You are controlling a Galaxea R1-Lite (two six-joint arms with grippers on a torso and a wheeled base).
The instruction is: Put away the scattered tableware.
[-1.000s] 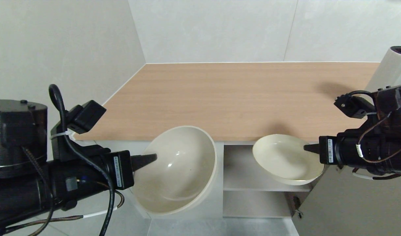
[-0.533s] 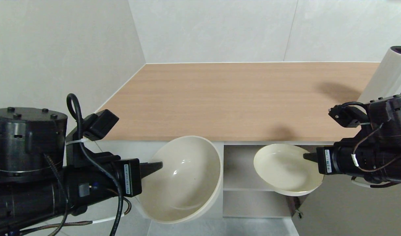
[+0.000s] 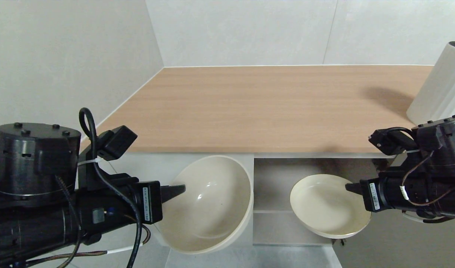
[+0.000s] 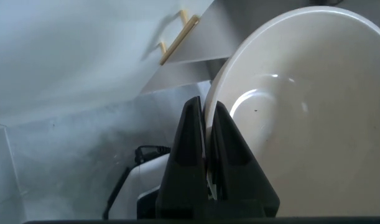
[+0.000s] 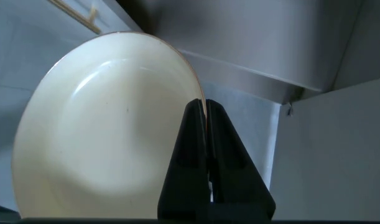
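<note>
A large cream bowl (image 3: 209,204) hangs in front of the cabinet below the counter's edge, tilted, with my left gripper (image 3: 177,190) shut on its rim. The left wrist view has the same bowl (image 4: 301,118) pinched between the fingers (image 4: 191,134) of my left gripper (image 4: 205,118). To the right, a smaller cream plate (image 3: 326,204) is held by its rim in my right gripper (image 3: 351,187), level with the open cabinet's upper shelf (image 3: 272,211). In the right wrist view the plate (image 5: 109,118) is clamped in my right gripper (image 5: 205,107).
The wooden countertop (image 3: 264,108) lies above the open cabinet. A white cylinder (image 3: 438,83) stands at its right end. The cabinet has two shelves, with a closed door (image 3: 145,163) on the left and a wall on the far left.
Both arms have lowered: the bowl and the plate sank a little in front of the cabinet. The head view has also tilted slightly.
</note>
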